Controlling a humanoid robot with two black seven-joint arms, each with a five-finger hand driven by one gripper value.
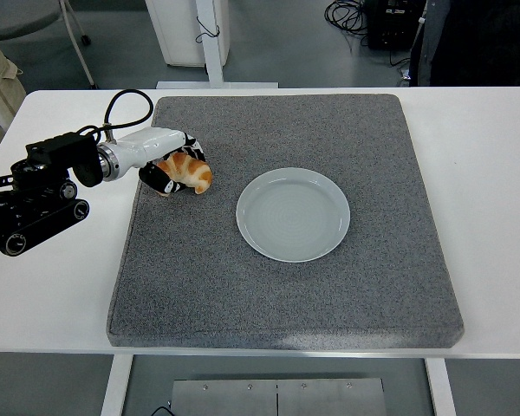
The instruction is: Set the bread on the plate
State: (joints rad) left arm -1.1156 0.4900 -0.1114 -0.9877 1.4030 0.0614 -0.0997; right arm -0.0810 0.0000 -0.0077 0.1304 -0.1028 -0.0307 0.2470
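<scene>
My left hand [169, 165] is curled around the bread [185, 172], a golden croissant, with its fingers [195, 147] wrapped over the far side and the thumb underneath on the near side, so I read it as gripping the bread. The bread sits close to the grey mat's [286, 286] left edge, toward its far-left corner; I cannot tell whether it is resting on the mat or slightly lifted. My left arm [43, 195] comes in over the white table [494, 217] from the left edge, its black body lying beside the mat. The pale plate [293, 214] lies near the middle of the mat, to the right of the bread and apart from it, with nothing on it.
</scene>
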